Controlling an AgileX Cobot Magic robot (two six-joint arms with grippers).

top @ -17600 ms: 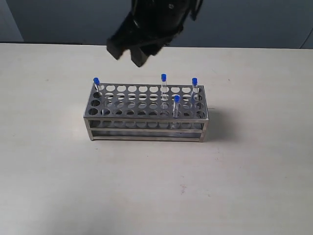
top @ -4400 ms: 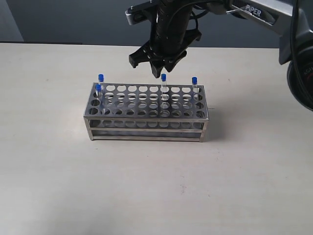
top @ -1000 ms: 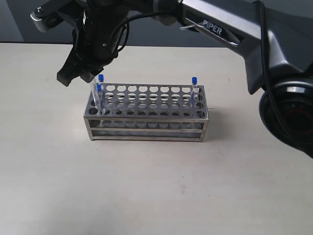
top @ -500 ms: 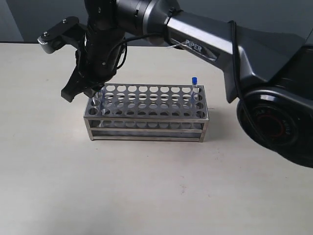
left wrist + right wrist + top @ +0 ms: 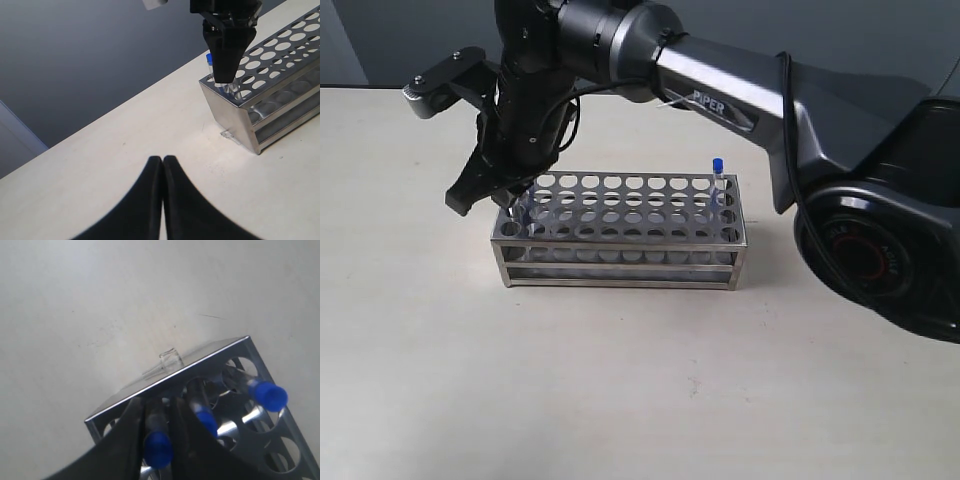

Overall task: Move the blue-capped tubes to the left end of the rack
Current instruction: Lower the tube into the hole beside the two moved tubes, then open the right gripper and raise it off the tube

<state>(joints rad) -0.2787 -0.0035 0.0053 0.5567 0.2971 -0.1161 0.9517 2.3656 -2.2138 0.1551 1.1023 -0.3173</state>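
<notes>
We saw the left gripper [image 5: 162, 161] over the table [image 5: 100, 165], jaws pressed together on nothing. At the left end of the rack [image 5: 620, 232] the right gripper [image 5: 156, 405] clasped one blue-capped tube [image 5: 159, 449] between its jaws, two more tubes [image 5: 205, 421] just beside it; a fourth tube [image 5: 717, 172] stood at the right end.

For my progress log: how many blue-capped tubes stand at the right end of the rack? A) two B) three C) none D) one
D: only one blue-capped tube stands at the rack's right end; the right wrist view shows three other caps at its left corner, one inside the right hand.
</notes>
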